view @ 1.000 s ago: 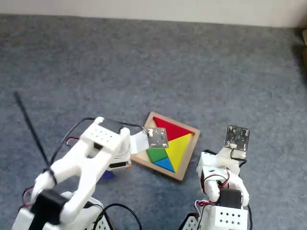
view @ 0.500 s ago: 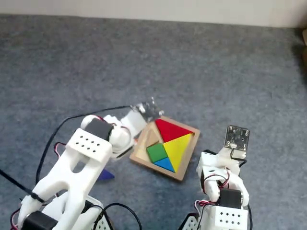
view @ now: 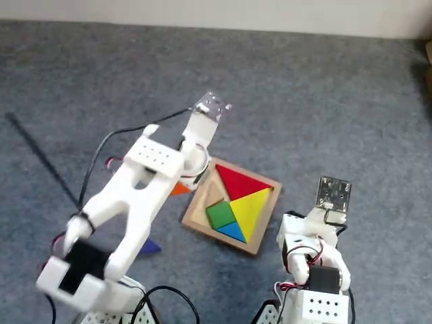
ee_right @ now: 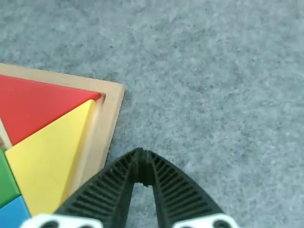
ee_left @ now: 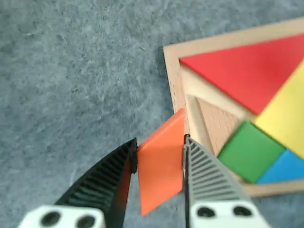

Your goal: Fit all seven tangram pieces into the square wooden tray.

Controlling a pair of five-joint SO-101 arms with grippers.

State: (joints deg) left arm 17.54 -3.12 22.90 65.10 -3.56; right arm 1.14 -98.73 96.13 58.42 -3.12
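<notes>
Left end effector clamped on orange parallelogram piece; I'd square it to the square wooden tray gap before lowering.

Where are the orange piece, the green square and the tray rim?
orange piece (ee_left: 161,164): left wrist view, middle of its face.
green square (view: 219,214): high view, centre of its top.
wooden tray (ee_right: 108,118): right wrist view, bare rim.

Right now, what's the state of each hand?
Left hand: closed, holding the orange piece.
Right hand: closed, empty.
</notes>
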